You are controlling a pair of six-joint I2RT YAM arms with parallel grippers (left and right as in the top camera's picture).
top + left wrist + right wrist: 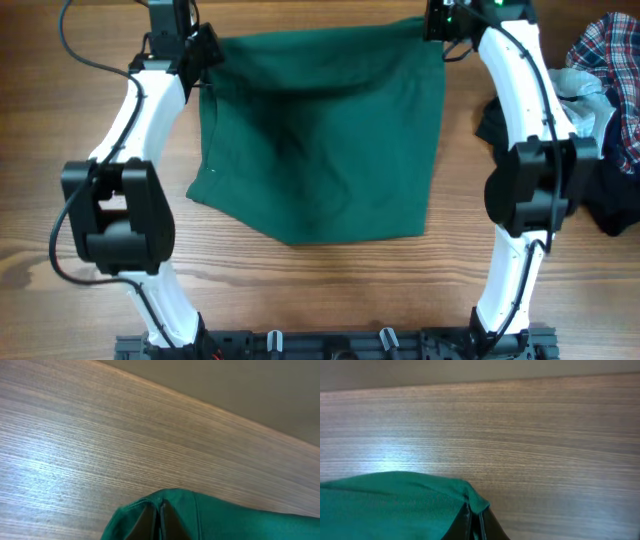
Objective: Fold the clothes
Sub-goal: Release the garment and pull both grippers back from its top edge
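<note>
A plain dark green garment (320, 140) lies spread in the middle of the wooden table, its far edge lifted and sagging between both arms. My left gripper (205, 50) is shut on its far left corner; in the left wrist view the green cloth (225, 520) wraps over the closed fingers (150, 525). My right gripper (435, 28) is shut on the far right corner, and the green fabric (395, 505) drapes over its closed fingers (490, 527). More clothes sit at the right edge: a plaid shirt (612, 50), a white piece (585, 95) and a black one (600, 195).
Both white arms (130, 170) (530, 170) flank the green garment. The pile of other garments lies just right of the right arm. The table's far edge (470, 381) runs close behind both grippers. Bare wood (320, 290) shows in front of the garment.
</note>
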